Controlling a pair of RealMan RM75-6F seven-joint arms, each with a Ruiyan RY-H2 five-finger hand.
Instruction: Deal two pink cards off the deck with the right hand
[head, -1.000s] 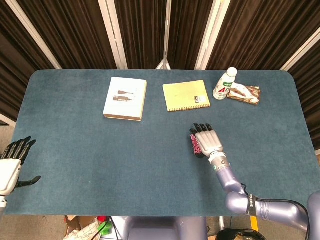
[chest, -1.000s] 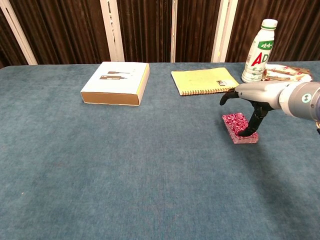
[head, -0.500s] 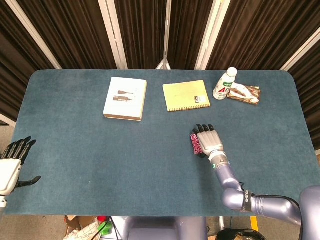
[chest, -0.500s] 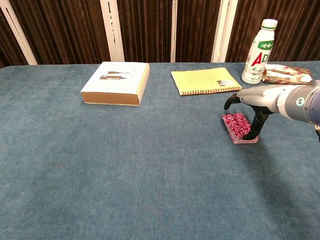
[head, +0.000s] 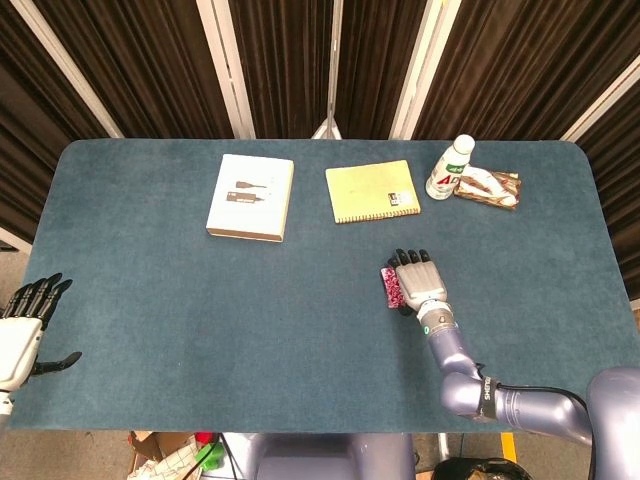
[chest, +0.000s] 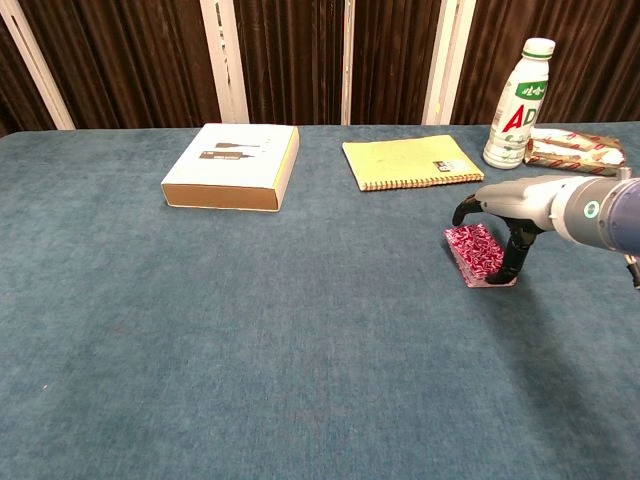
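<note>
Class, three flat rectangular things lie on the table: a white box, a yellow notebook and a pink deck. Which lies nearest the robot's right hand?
The pink deck: the right hand is poised directly over it, fingers reaching down at its edge. The yellow notebook and white box lie farther back.

Blue table (head: 200, 300), white box (head: 251, 196), yellow notebook (head: 372, 191), bottle (head: 450, 168) and snack packet (head: 490, 187) along far edge, right hand (head: 418, 281) beside pink deck (head: 392, 288), left hand (head: 20, 335) past left edge, fingers spread.
</note>
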